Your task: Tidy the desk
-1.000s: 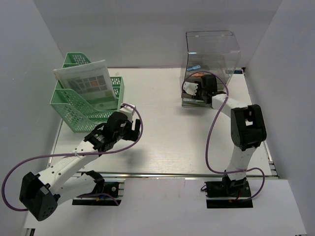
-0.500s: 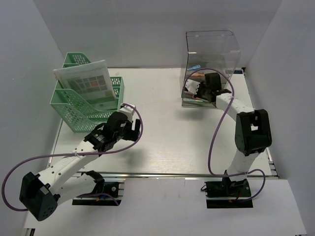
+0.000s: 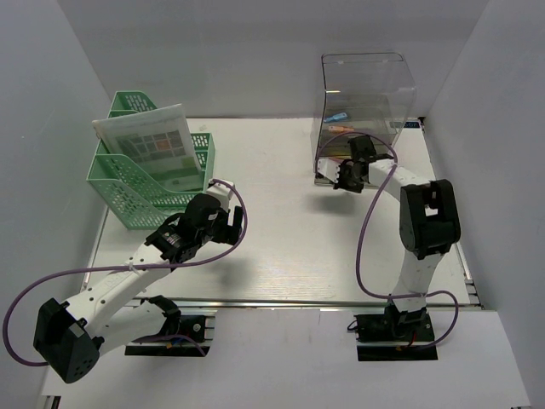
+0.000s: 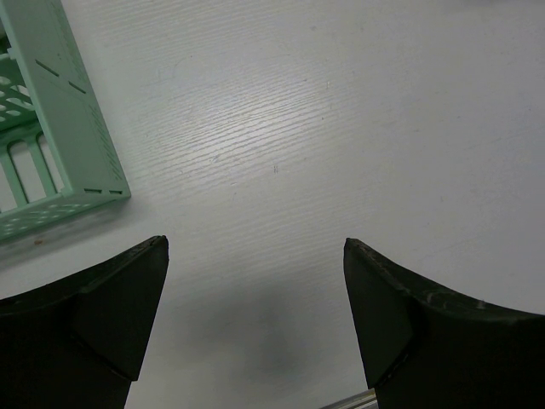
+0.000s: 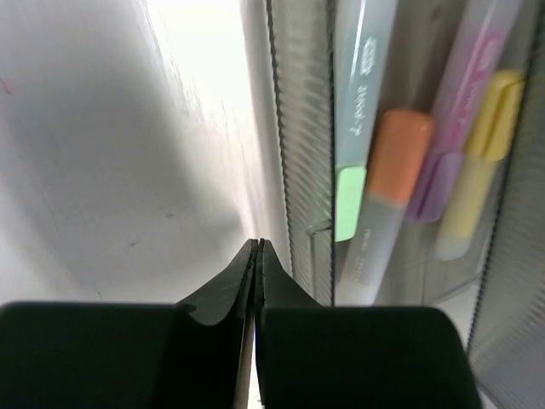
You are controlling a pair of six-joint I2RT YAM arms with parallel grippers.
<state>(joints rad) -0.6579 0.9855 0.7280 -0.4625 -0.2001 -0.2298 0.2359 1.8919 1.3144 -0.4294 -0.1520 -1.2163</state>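
Since the job is to tidy the tabletop (image 3: 289, 247), its layout comes first: the white surface fills the space between the grey walls, with storage pushed into the 2 far corners and the middle bare. At the far left corner stands a green mesh file rack (image 3: 140, 192). A printed booklet (image 3: 149, 145) leans upright in it, likely filed that way so it takes no flat space. Just off the rack's near right corner hovers the left end effector (image 4: 255, 251), its jaws spread wide with only bare tabletop between them; it appears parked clear of the work.

At the far right corner sits a clear plastic box (image 3: 368, 85), open toward the front, with a metal mesh tray (image 5: 298, 119) at its foot. Inside the tray 4 markers lie side by side, among them an orange-capped marker (image 5: 404, 158) and a yellow marker (image 5: 481, 170), apparently kept together as a set. The right end effector (image 5: 257, 245) sits low beside the tray's outer wall, jaws pressed fully together and gripping nothing. A closed tip like this would suit nudging the tray, though whether it touches the mesh cannot be told.
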